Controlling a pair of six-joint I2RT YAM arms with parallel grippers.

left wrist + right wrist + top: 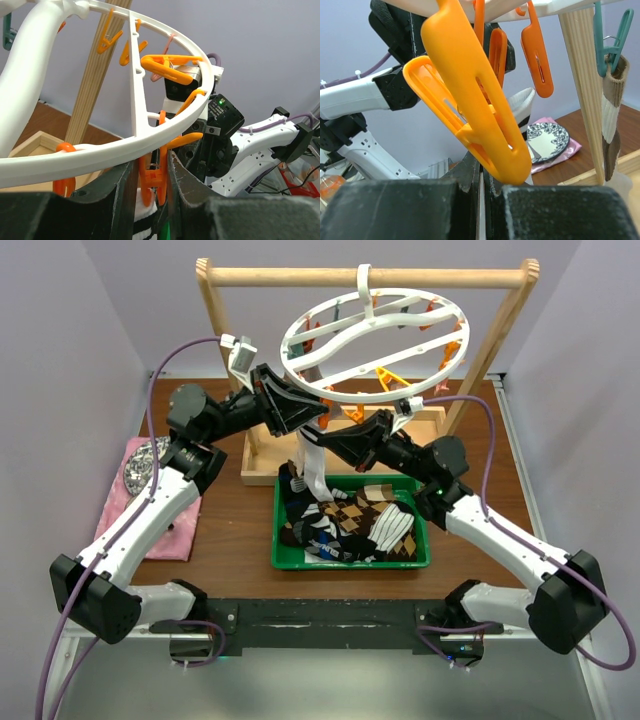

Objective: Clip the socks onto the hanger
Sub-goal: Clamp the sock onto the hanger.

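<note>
The left jaws squeeze an orange peg point(151, 182) on the hanger's point(100, 152) rim; the striped sock point(142, 222), hanging upright, sits just beneath it, pinched in the clenched right jaws.

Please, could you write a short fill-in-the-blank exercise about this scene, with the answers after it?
1. The loose socks lie in a ___ tray.
2. The hanger hangs from a round wooden ___.
3. The left fingers flank an ___ peg.
4. The patterned plate rests on a ___ cloth.
Missing words: green; bar; orange; pink.
</note>
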